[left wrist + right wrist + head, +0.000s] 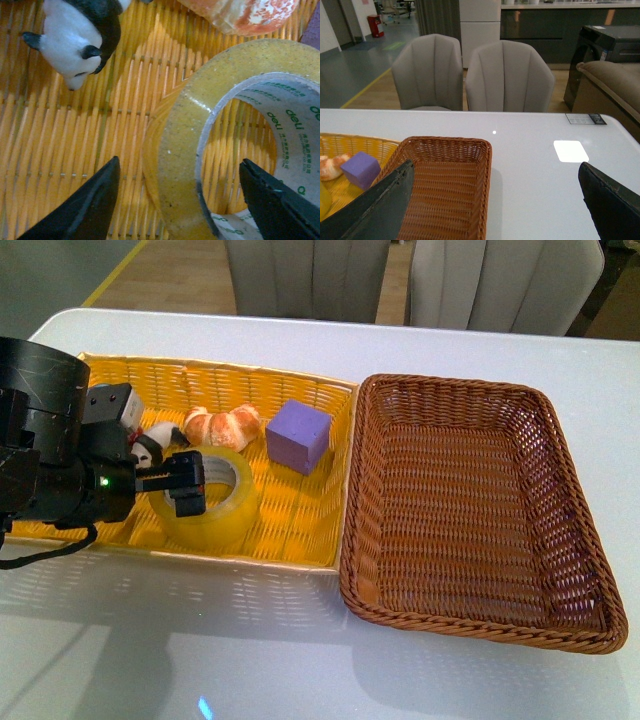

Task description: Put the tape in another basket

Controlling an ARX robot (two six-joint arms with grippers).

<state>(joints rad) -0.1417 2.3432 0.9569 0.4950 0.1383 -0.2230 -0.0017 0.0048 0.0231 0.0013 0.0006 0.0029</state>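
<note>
The left arm reaches in from the left edge of the front view, its black body low over the yellow woven basket (300, 520) and its forearm pointing toward the brown basket (470, 490). The left hand (192, 486) hangs over the near-left part of the tape (228, 508) with its two fingers (85, 205) spread apart and gripping nothing. In the left wrist view one finger sits outside the roll over the yellow weave and the other over the white core, so the roll's near wall lies between them (whether either finger touches it cannot be told). The tape rests inside the yellow basket, toward its front and just right of centre. It lies flat on one face with its hole turned upward, so its axis stands upright and it has no long axis across the basket floor. A panda toy (75, 40) lies just beside the hand, a bread roll (222, 425) sits behind the tape, and a purple block (298, 435) stands to the right of the bread. The brown basket sits on the white desk (300, 640), touching the right side of the yellow one. The right hand (496, 164) shows only in its own wrist view, with its fingers wide apart over the desk and the brown basket's rim, holding nothing.
</note>
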